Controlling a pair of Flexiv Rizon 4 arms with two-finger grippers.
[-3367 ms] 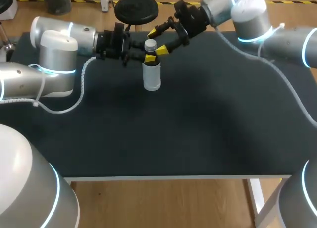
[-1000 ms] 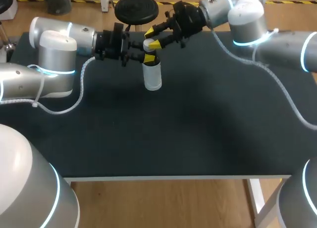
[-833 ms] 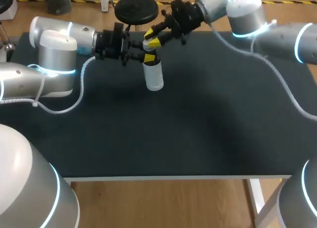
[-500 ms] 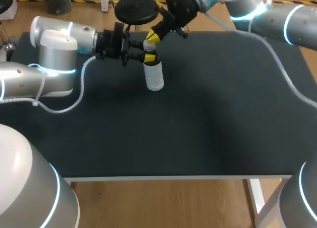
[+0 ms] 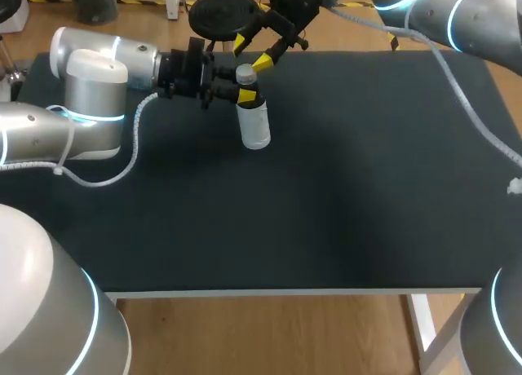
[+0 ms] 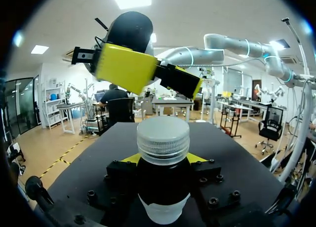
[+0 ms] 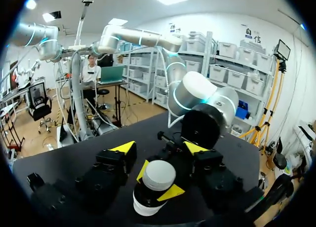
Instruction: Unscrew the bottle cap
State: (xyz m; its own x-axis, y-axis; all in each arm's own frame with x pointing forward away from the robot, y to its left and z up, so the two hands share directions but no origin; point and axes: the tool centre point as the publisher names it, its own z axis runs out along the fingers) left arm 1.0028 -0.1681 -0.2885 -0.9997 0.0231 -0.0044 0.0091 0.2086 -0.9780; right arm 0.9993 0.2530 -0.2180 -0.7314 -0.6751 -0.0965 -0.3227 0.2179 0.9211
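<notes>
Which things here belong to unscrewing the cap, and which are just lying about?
Job: bottle; its cap; left gripper, shut on the bottle; right gripper, open above the cap.
Just there: table; white cable.

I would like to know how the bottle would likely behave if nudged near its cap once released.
Likely tippy: the bottle stands upright, taller than wide, with only the left gripper clamping its neck. Its round body would probably roll if it fell over. The ridged cap should give grip rather than slip.
</notes>
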